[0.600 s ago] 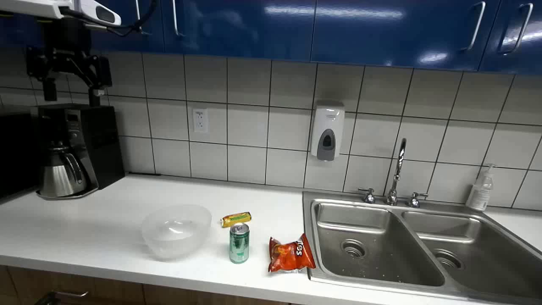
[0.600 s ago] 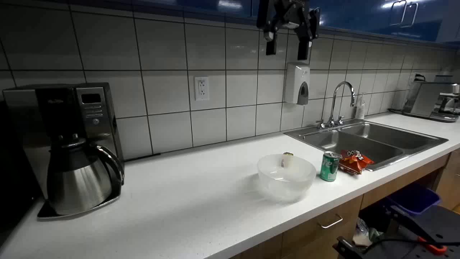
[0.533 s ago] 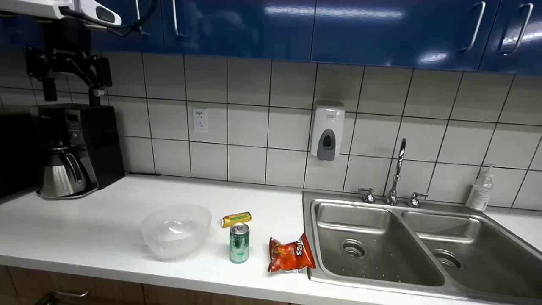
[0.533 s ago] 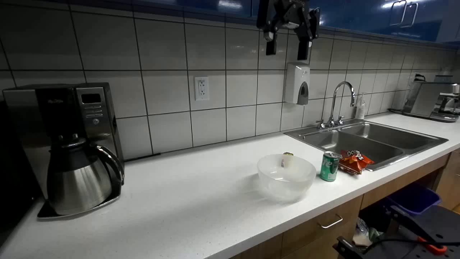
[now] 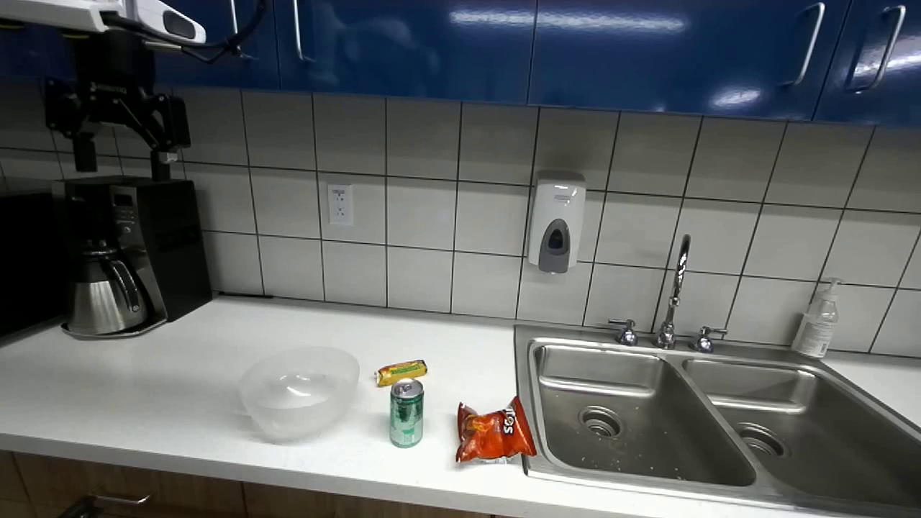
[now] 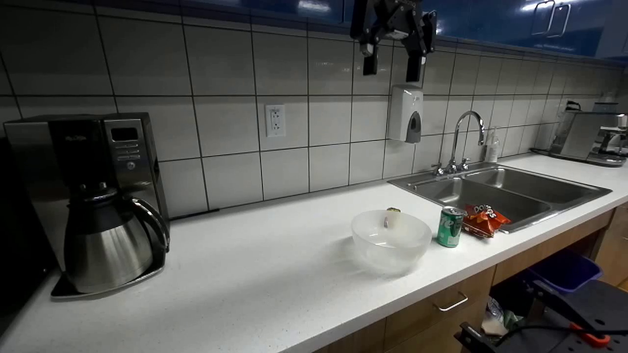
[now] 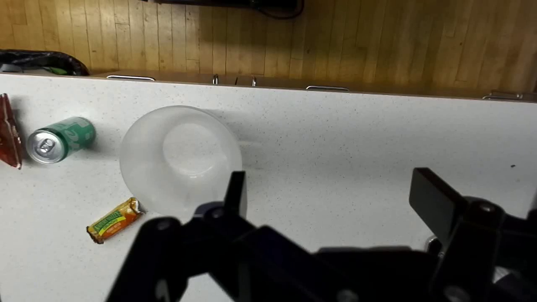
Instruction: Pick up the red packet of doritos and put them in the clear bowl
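The red packet of doritos lies on the counter beside the sink's rim, and also shows in an exterior view. Only its edge shows at the far left of the wrist view. The clear bowl stands upright on the counter and also shows in an exterior view and the wrist view. A green can stands between bowl and packet. My gripper is high above the counter, fingers wide apart with nothing between them; it also shows in an exterior view and the wrist view.
A yellow snack bar lies behind the can. The steel sink is right of the packet. A coffee maker stands at the left end of the counter. Blue cabinets hang above. A soap dispenser is on the tiled wall.
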